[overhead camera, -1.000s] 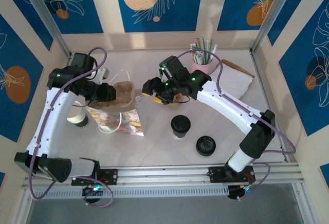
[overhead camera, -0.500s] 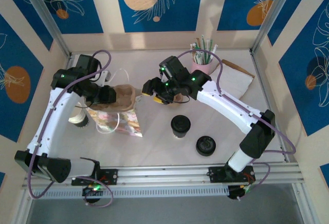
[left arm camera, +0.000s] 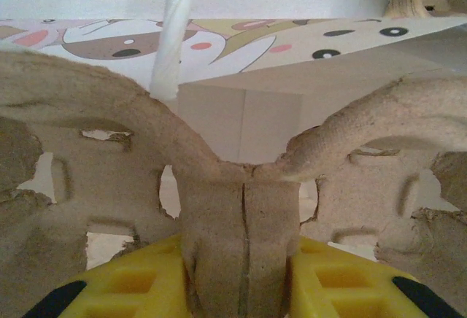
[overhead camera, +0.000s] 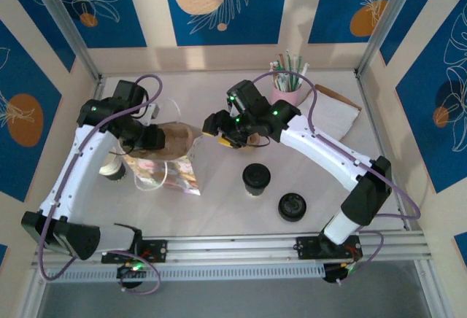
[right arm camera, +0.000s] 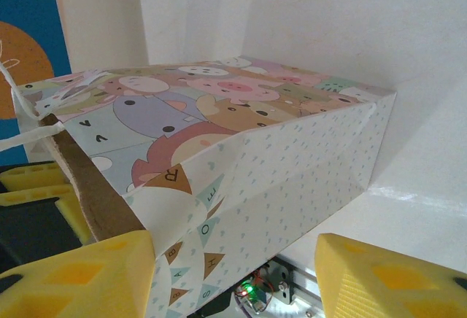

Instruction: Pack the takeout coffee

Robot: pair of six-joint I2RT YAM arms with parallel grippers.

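Observation:
The takeout coffee (overhead camera: 256, 179), a small cup with a black lid, stands upright on the table, apart from both grippers. My left gripper (overhead camera: 156, 140) is shut on the centre ridge of a brown cardboard cup carrier (left arm camera: 244, 216), its yellow fingers (left arm camera: 124, 289) pressed on both sides. The carrier (overhead camera: 179, 138) sits at the mouth of the patterned gift bag (overhead camera: 174, 174), which stands upright. My right gripper (right arm camera: 233, 281) stands open at the bag's (right arm camera: 277, 150) mouth corner, with its left finger (right arm camera: 80, 274) against the bag wall.
A loose black lid (overhead camera: 292, 206) lies in front of the coffee. A plain cream cup (overhead camera: 111, 166) stands under the left arm. A pink cup of straws (overhead camera: 285, 88) and a brown-and-white paper bag (overhead camera: 332, 112) sit at the back right.
My left arm has barely moved the cup carrier, which is still at the bag's mouth. The right arm has not moved.

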